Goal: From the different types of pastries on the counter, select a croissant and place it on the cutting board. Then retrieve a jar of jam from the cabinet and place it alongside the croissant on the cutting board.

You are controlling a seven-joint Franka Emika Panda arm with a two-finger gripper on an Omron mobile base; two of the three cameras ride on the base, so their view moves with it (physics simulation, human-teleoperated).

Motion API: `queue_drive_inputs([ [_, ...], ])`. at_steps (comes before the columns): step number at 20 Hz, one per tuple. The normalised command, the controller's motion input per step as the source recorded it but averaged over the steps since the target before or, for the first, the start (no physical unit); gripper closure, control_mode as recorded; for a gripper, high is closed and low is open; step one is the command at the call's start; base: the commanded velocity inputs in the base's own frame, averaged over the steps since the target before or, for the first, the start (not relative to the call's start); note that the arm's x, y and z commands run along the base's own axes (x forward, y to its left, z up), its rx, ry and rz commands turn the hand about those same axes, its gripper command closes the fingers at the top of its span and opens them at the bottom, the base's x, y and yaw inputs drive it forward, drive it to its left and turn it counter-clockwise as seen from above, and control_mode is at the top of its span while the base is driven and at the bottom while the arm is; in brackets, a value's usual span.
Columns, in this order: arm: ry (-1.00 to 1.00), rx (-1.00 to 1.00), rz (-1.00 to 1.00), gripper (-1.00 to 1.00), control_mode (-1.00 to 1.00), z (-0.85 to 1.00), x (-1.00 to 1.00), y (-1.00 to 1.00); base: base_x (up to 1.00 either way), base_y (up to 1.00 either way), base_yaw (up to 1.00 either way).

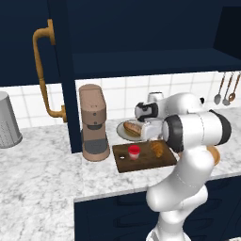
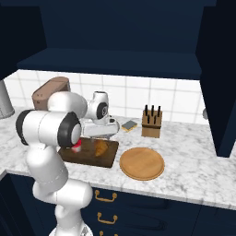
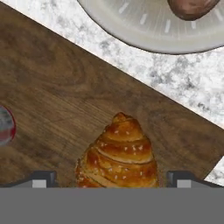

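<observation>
Even, soft rendered light falls on the marbled table (image 1: 42,164) and white wall tiles (image 2: 133,94), leaving them bright with no glare. The navy cabinet (image 1: 141,28) above sinks into deep shade, its underside nearly black. All views are sharp, without blur or edge distortion; shadows stay faint.

I count one croissant (image 1: 157,149) and one jar of jam (image 1: 134,151) on one cutting board (image 1: 141,163). One bread roll (image 1: 132,128) sits on one grey plate (image 1: 123,134). There is one coffee machine (image 1: 94,122), one round wooden plate (image 2: 142,163), one knife block (image 2: 151,123), one sponge (image 2: 129,125) and three hanging spoons (image 1: 227,89).
</observation>
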Motion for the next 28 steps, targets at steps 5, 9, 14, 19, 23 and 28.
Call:
queue_drive_inputs([
  [5,-0.07,0.01,0.11,-1.00,-1.00,0.37,-0.63,-0.19,0.00,0.00,0.00],
  [9,-0.03,0.00,0.14,-1.00,-1.00,0.17,-0.99,-0.43,0.00,0.00,0.00],
  [14,0.00,0.00,0.11,-1.00,-1.00,0.01,-0.81,-0.64,0.00,0.00,0.00],
  [19,0.02,0.01,0.06,-1.00,-1.00,0.00,-0.39,-0.84,0.00,0.00,0.00],
  [23,0.03,0.07,0.01,-1.00,-1.00,0.00,-0.49,-0.97,0.00,0.00,0.00],
  [28,0.04,0.08,0.00,-1.00,-1.00,0.00,-0.49,-0.91,0.00,0.00,0.00],
])
